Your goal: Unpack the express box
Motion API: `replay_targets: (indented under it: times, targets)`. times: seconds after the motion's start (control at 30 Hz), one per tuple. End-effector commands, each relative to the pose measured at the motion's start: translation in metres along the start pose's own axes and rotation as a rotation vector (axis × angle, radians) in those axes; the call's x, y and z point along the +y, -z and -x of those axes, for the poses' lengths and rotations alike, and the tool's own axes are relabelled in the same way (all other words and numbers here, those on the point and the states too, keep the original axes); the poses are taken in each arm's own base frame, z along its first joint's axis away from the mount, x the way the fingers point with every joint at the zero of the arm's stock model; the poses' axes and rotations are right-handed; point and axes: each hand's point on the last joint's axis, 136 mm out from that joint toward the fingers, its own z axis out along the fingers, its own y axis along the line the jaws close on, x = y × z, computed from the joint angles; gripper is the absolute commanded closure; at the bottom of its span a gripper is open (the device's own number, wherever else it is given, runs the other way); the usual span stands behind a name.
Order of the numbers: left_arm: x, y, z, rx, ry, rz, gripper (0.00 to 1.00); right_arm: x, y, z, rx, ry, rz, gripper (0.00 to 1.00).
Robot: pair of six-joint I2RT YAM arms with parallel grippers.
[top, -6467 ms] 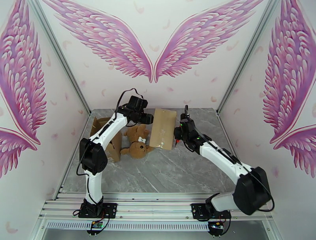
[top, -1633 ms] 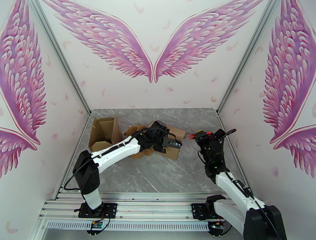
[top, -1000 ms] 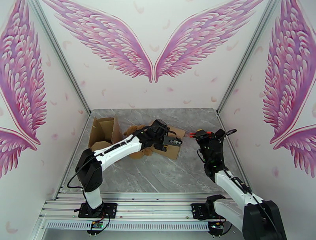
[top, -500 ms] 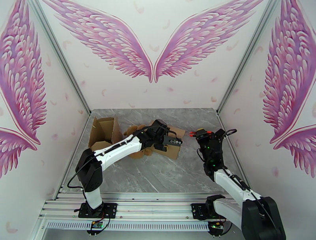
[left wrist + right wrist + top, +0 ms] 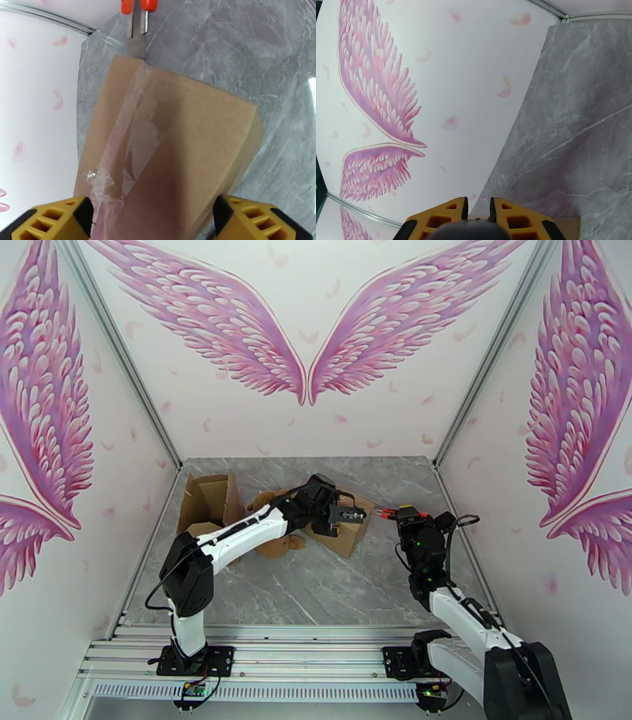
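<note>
Marble table (image 5: pixel 316 587): left end effector (image 5: pixel 153 202) clamps torn-taped box (image 5: pixel 189 130); right end effector (image 5: pixel 478 206) pinches blade (image 5: pixel 136 27).

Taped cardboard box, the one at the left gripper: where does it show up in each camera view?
Top external: taped box mid-table, between the left gripper fingers, right of the teddy.
Left wrist: taped box central, tape seam running towards the orange-tipped cutter.
Right wrist: tan strip at the bottom edge, probably its cardboard.
Shared landmark: grey marble tabletop.
</note>
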Motion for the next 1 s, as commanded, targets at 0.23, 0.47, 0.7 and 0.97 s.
replay_targets:
  times: [0.23,0.47,0.7,0.97]
  targets:
    - [0.020,-0.002,0.029,-0.100,0.059,0.059,0.15,-0.026,0.011,-0.026,0.127,-0.152,-0.098,1.00]
    - [0.016,-0.009,0.042,-0.114,0.069,0.072,0.15,-0.037,0.010,-0.034,0.154,-0.220,-0.156,1.00]
    - [0.026,-0.011,0.049,-0.118,0.130,0.108,0.15,-0.041,0.015,-0.041,0.178,-0.234,-0.208,1.00]
    - [0.035,-0.020,0.054,-0.103,0.189,0.141,0.14,-0.039,0.025,-0.040,0.173,-0.233,-0.252,1.00]
